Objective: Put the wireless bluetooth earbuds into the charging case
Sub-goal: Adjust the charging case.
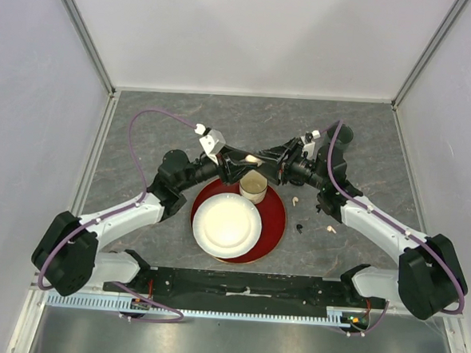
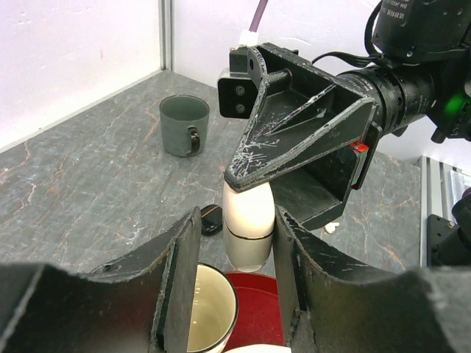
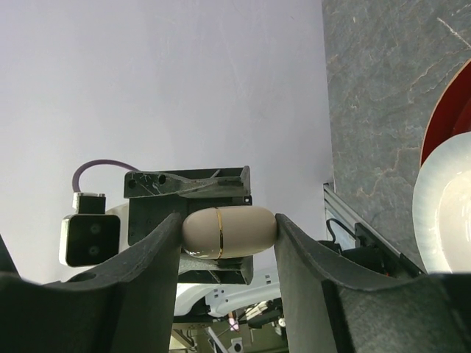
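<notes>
A cream capsule-shaped charging case (image 1: 253, 159) with a gold seam hangs in the air above the paper cup. My right gripper (image 3: 228, 237) is shut on it end to end; it also shows in the top view (image 1: 263, 159). My left gripper (image 2: 237, 246) straddles the case (image 2: 249, 224) from the other side. It is open, with a small gap on one side, and shows in the top view (image 1: 242, 156). Two white earbuds (image 1: 296, 201) (image 1: 331, 228) and a black earbud (image 1: 299, 227) lie on the table right of the red plate. A fourth, black, is visible by my right arm.
A paper cup (image 1: 253, 186) and a white plate (image 1: 227, 226) sit on a red plate (image 1: 278, 219). A dark mug (image 1: 342, 136) stands at the back right. A small black object with an orange line (image 2: 211, 219) lies behind the cup. White walls enclose the table.
</notes>
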